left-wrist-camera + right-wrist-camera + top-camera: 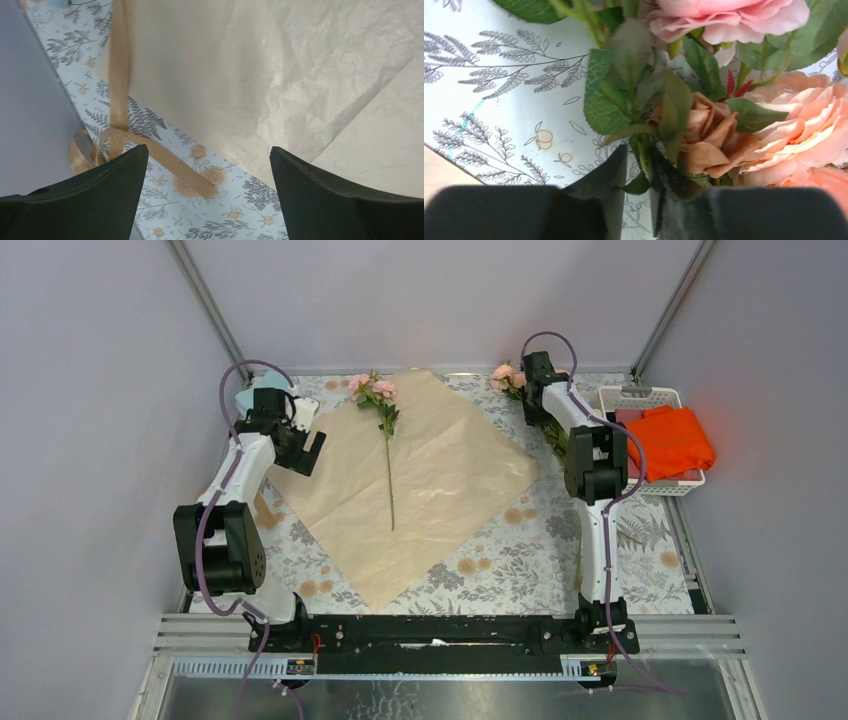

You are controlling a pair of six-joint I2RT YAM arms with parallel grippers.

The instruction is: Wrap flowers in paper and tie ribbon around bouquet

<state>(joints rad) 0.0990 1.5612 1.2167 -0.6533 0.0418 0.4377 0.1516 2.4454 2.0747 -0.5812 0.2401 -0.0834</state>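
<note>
Right jaws: nearly together, black fingers (604, 185) on either side of a thin green stem at the base of the flowers (724, 135), a bunch of pink roses with green leaves. Can't tell if the pads actually bite on the stem. The bunch lies on the desk (520, 540), which has a floral-print cover. It sits close to the far edge, right of middle, just off the paper.

Left jaws: wide apart, holding nothing. Black fingers (100, 200) hover over the left corner of the paper (300, 75), a large crinkly light tan sheet. The sheet lies flat mid-desk, turned like a diamond, with one corner toward the near edge and one toward the far edge.

The ribbon (119, 75), a long narrow tan-brown strip, lies on the desk along the paper's left side, near the desk's left edge. It loops beside the left-hand finger, and one end lies flat on the cover between the two fingers.

A single long-stemmed pink rose sprig (388, 455) lies on the paper, blooms at its far corner, stem pointing to the near edge.

A white plastic basket (640, 393) at the right edge, by the far right corner, holds a bright orange cloth (675, 440). A light blue cloth (243, 400) by the far left corner is partly hidden by the left arm (225, 530).
</note>
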